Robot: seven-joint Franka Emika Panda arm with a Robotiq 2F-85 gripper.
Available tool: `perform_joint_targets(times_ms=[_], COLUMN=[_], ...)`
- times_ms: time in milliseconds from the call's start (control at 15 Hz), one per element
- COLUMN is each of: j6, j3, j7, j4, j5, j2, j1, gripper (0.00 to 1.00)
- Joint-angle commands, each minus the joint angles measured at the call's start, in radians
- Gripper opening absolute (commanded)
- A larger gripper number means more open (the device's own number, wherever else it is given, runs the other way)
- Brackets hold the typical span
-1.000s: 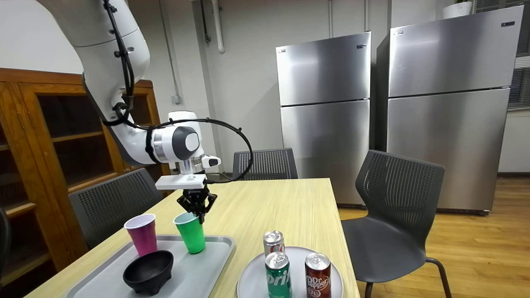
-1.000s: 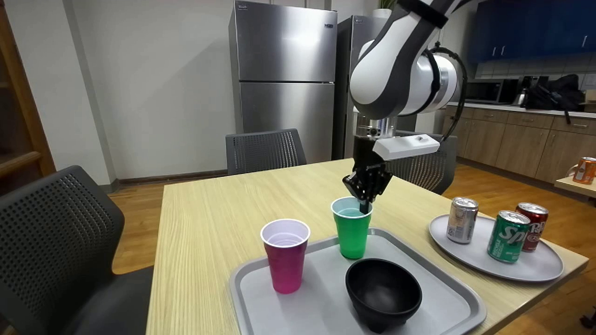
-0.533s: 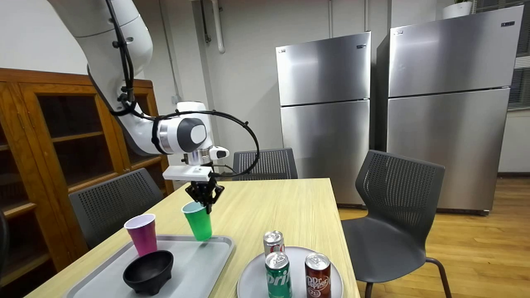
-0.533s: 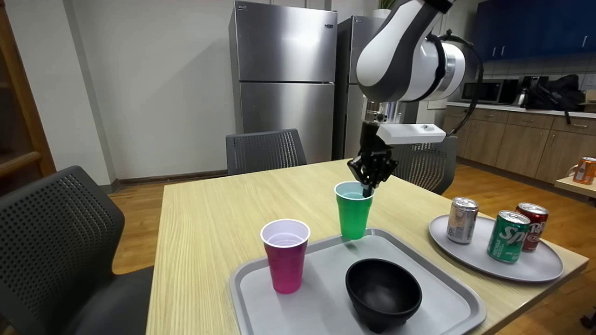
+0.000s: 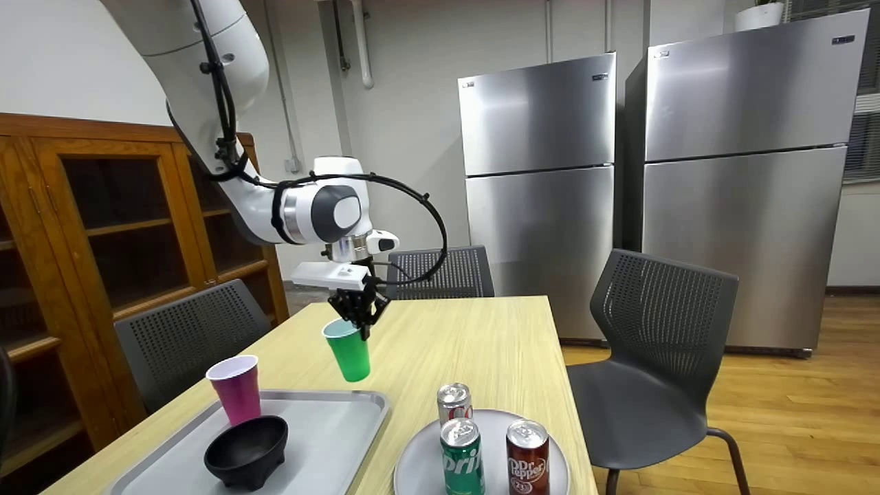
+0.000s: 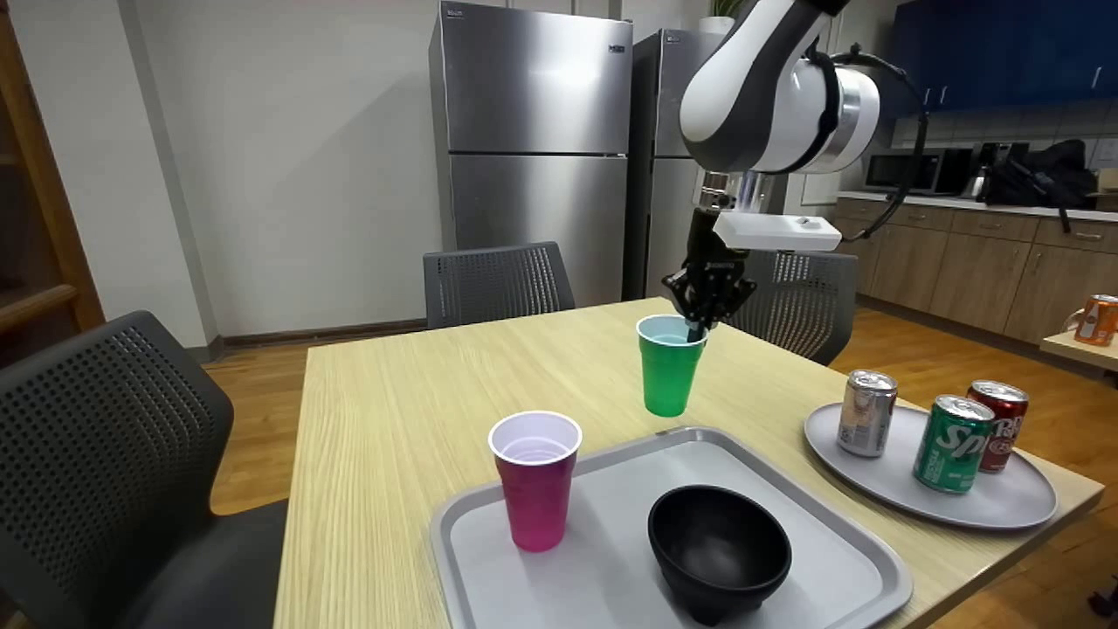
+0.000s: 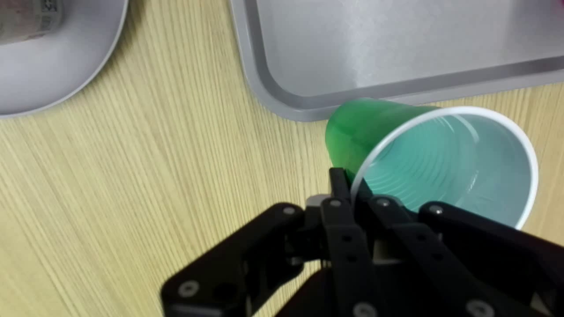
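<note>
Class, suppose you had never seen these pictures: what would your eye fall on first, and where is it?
Most likely the bright green cup, slightly tilted, its rim pinched in the black jaws near a corner of the gray tray. Next come the magenta cup and black bowl on that tray, then the two tall steel refrigerators behind the table.

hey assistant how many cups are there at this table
2. The green cup is gripped by its rim in the pincer; the purple cup stands on the gray tray. I see no sign of others hidden.
</note>
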Motion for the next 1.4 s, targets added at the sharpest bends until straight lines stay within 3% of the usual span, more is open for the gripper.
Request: perform_joint_targets(times_ms=[0, 600, 1200, 1267, 1333], j6=[-0.034, -0.058, -0.094, -0.105, -0.122], j3=[-0.001, 0.005, 0.009, 0.011, 0.027], j7=[-0.011, -0.009, -0.010, -0.023, -0.056], j4=[0.072, 0.226, 0.300, 0.304, 0.303], j5=[0.024, 0.035, 0.035, 0.031, 0.038], j2=[0.038, 0.182, 0.257, 0.260, 0.257], j1=[-0.011, -0.015, -0.014, -0.015, -0.027], gripper=[0.01, 0.01, 0.01, 0.29, 0.30])
